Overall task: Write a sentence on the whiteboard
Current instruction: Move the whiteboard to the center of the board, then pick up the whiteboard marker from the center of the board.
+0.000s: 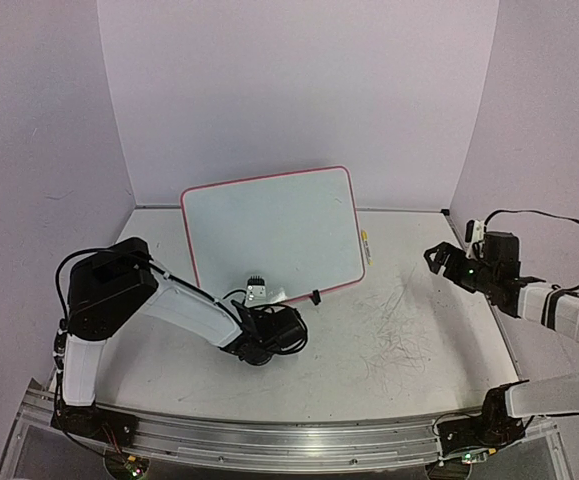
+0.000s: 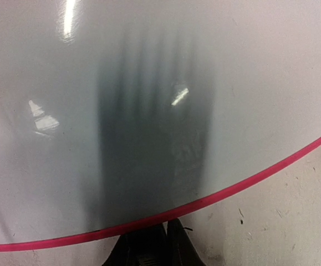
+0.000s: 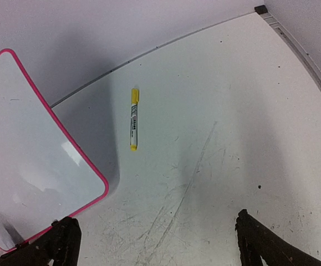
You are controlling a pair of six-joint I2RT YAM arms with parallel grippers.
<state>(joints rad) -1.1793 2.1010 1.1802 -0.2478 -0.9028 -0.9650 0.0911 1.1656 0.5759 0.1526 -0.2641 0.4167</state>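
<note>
The whiteboard (image 1: 269, 230) has a pink border and leans up off the table at the back centre. Its face (image 2: 149, 83) is blank, and no sentence can be seen on it. My left gripper (image 1: 257, 298) sits at the board's near lower edge. In the left wrist view its fingers (image 2: 168, 230) are pressed together right under the pink border, shut on the board's edge. My right gripper (image 1: 439, 258) hovers at the right, open wide (image 3: 154, 221) with nothing between the fingers. The board's corner (image 3: 21, 144) shows at that view's left.
A yellow marker pen (image 1: 367, 245) lies on the table just right of the board, ahead of my right gripper (image 3: 133, 118). A black clip foot (image 1: 315, 297) sticks out of the board's lower edge. The tabletop (image 3: 204, 183) is scuffed, with walls on three sides.
</note>
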